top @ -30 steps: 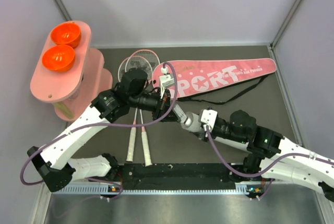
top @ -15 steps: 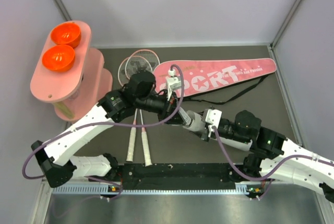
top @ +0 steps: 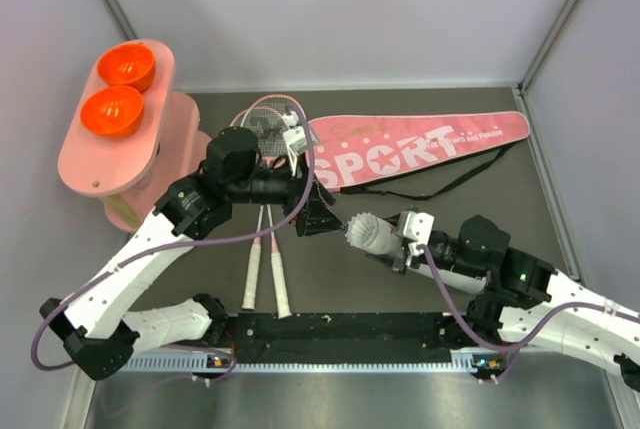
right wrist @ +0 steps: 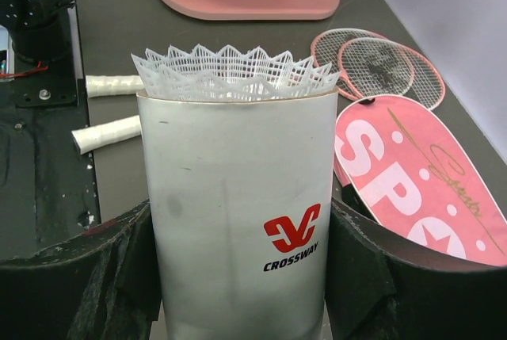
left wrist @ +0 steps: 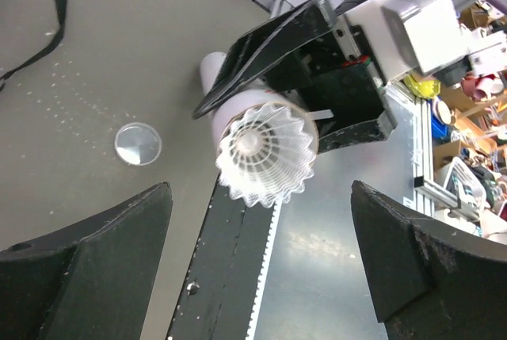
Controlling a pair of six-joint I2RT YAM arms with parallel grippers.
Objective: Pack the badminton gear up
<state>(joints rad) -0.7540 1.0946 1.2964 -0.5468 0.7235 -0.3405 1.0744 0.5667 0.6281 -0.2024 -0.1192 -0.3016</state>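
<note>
At the middle of the surface (top: 340,284), the left gripper (top: 315,217) has sprung its jaws wide and backed off empty, leaving a shuttlecock (left wrist: 265,154) seated in the tube (top: 375,236), which the right gripper (right wrist: 238,276) clamps in half-open jaws. The rackets (top: 262,129) and bag (top: 420,144) lie farther back, unpacked.

from mat (top: 520,209) centre | 4–5 o'clock: tube (top: 368,235) clamped in right gripper (top: 393,245), arm behind it, blocked | 10 o'clock: left gripper (top: 312,192), jaws wide apart, above rackets (top: 268,109) | 9 o'clock edge: tall pink stand (top: 85,164) with bowls (top: 113,109) | 12–2 o'clock: bag (top: 420,144) lying flat | 3 o'clock: bare mat, free
</note>
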